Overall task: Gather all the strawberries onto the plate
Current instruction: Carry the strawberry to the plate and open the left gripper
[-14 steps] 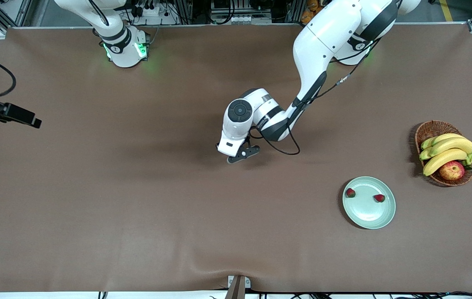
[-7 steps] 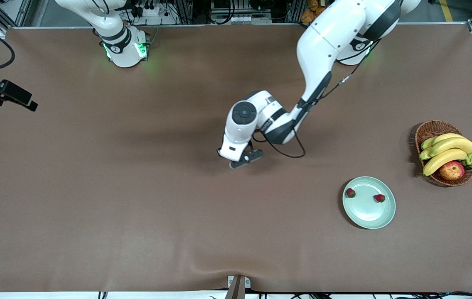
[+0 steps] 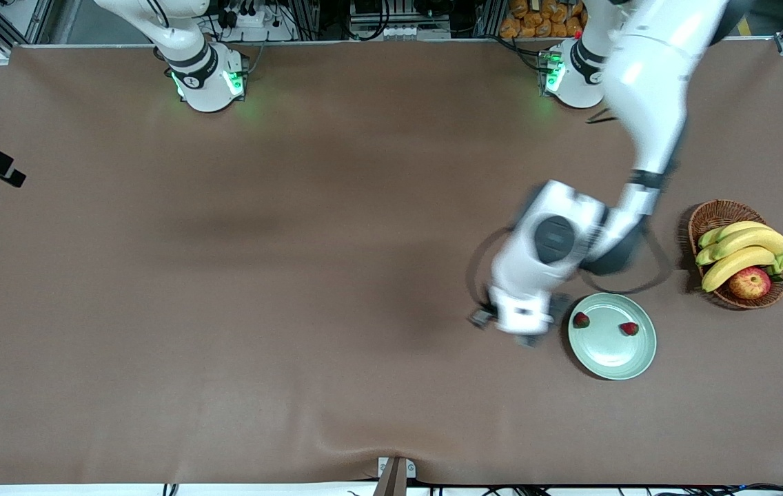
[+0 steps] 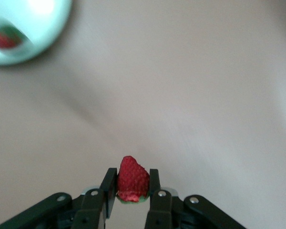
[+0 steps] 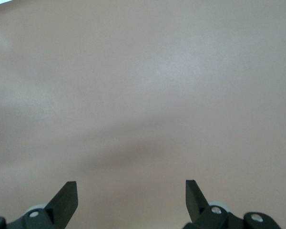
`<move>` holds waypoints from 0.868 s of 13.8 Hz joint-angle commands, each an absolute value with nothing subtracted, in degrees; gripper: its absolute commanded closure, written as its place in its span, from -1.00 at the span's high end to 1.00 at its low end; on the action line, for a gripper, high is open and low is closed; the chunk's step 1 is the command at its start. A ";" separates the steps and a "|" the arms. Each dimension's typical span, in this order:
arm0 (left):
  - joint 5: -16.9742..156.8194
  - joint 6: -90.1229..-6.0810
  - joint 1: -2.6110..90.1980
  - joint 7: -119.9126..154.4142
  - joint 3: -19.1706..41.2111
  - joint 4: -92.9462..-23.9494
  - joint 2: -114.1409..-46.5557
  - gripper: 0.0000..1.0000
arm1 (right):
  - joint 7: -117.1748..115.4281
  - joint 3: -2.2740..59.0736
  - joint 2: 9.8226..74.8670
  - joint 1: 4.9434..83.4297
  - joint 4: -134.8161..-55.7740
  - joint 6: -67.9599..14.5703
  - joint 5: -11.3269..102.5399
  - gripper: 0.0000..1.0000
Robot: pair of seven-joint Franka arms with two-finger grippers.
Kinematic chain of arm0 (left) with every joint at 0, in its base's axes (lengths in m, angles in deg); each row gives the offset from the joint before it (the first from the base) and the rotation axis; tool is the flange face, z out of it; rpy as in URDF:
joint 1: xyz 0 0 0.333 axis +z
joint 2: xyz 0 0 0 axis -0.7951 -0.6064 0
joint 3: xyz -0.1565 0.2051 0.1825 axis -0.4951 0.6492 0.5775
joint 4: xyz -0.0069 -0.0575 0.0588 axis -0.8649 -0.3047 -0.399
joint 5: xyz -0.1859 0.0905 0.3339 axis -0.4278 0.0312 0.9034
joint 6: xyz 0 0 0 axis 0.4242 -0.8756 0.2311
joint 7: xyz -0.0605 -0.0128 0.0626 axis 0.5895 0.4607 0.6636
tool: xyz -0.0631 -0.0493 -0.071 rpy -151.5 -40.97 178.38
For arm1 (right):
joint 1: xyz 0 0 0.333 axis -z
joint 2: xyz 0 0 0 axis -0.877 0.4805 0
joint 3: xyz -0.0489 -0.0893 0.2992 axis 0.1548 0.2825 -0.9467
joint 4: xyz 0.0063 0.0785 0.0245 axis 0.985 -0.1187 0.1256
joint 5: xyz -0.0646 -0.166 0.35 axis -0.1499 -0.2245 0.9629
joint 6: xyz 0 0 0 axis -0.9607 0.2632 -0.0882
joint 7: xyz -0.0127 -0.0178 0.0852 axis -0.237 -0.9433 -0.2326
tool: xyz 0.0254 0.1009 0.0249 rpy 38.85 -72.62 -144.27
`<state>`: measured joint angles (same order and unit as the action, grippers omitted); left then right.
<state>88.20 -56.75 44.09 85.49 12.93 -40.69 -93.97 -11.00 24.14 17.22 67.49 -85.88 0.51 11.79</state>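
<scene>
From the front view, we saw the left gripper [image 3: 517, 324] hanging over the brown desk [image 3: 226, 310] just beside the round, pale mint-green plate [image 3: 608, 355], which sat toward the left arm's end. Two small red strawberries [image 3: 581, 319] lay on the plate. A brown wicker basket [image 3: 712, 215] held three yellow bananas [image 3: 743, 251] and one red-yellow apple [image 3: 750, 282].

In the left wrist view, we saw the gripper clamped on a third strawberry [image 4: 131, 179], presumably gripped for carrying to the plate.

In the right wrist view, the right gripper [image 5: 131, 198] waited over bare desk, fingers apart and empty.
</scene>
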 commanded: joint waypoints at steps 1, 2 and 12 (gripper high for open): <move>88.76 -55.49 50.53 81.58 12.21 -43.80 -93.49 -1.00 | -10.82 21.90 18.62 66.75 -83.38 1.21 7.38 1.00; 88.85 -55.48 52.99 78.42 12.21 -45.12 -93.31 -1.00 | -11.18 21.90 18.70 65.78 -83.20 1.21 6.48 1.00; 90.87 -57.24 62.25 61.43 12.30 -46.28 -98.31 -0.75 | -11.18 21.81 18.70 65.24 -82.93 0.77 7.44 1.00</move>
